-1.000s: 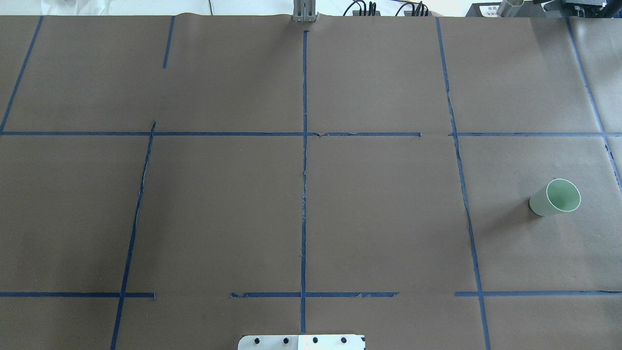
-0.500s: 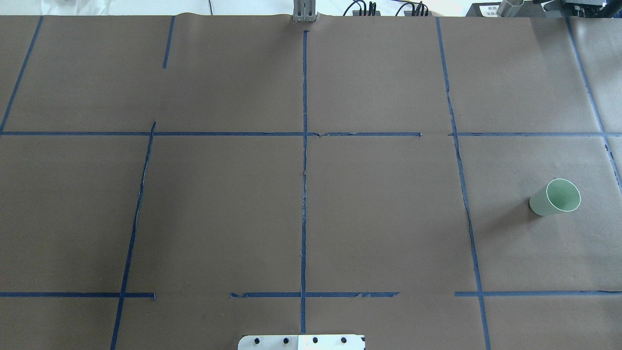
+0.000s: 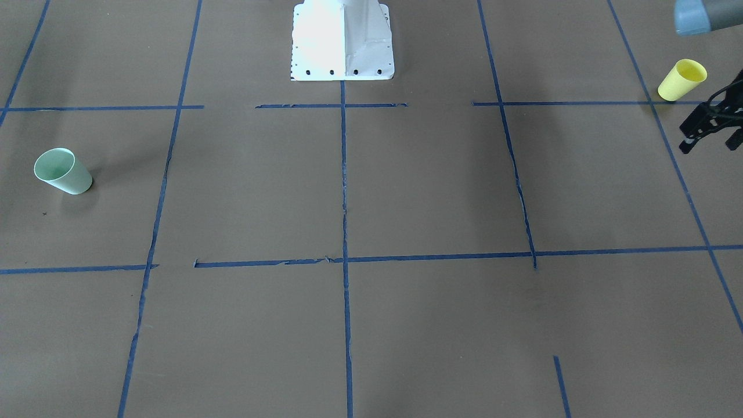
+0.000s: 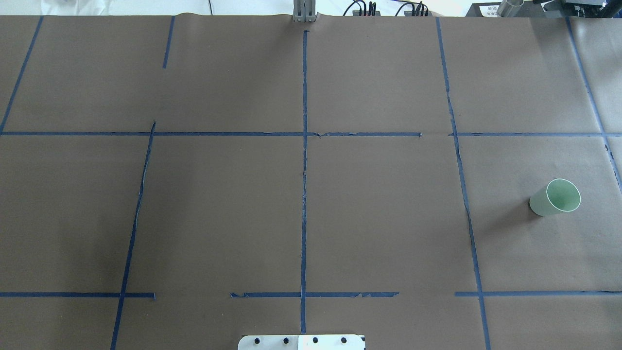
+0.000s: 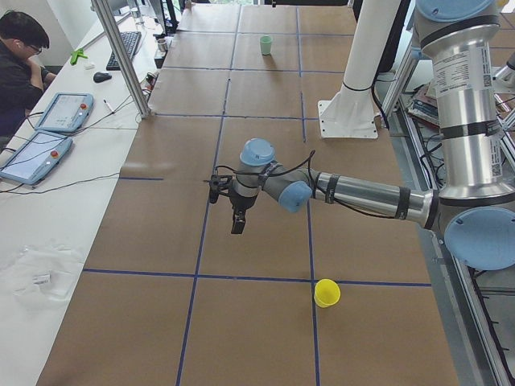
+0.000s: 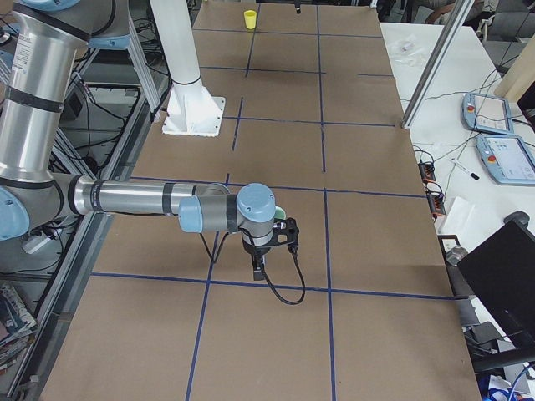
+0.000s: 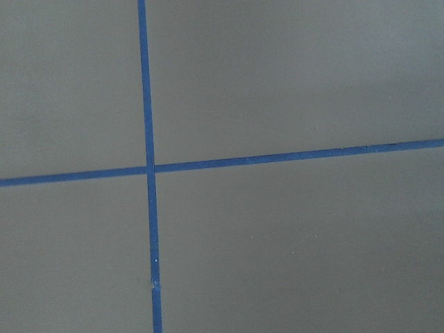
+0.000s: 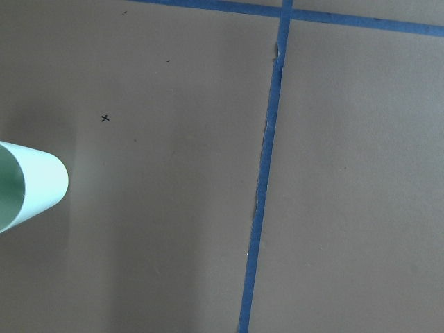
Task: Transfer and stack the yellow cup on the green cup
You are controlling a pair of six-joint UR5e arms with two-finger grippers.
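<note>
At the desk's left end, close to the robot-side edge, stands the yellow cup point(image 3: 682, 79). It is upright with its mouth up, and its base is by a crossing of blue tape point(image 4: 304, 194) lines. It is small, bright yellow and tapered, wider at the rim, with smooth plain walls and a slightly deeper yellow inside.

Well apart from it, near the desk's right edge and about midway between the long edges, is the green cup point(image 4: 555, 197). It is pale mint, of the same tapered shape, also upright, and has a thin light rim. The right wrist view catches only part of it at the picture's left edge. A tiny pen-drawn x point(image 8: 105, 118) marks the brown paper near it.

The left gripper point(image 5: 237, 219) hangs above the desk point(image 4: 388, 218), fingers pointing down. It is near the yellow cup but apart from it, on the side away from the robot. The front view crops it, but its jaws stand wide open.

The right gripper point(image 6: 257, 266) hangs above the desk near the green cup. It shows only in the side view, and its jaws are wide open too.

A white printed label point(image 5: 485, 64) runs along the left arm's upright tube, its text too small to read.
</note>
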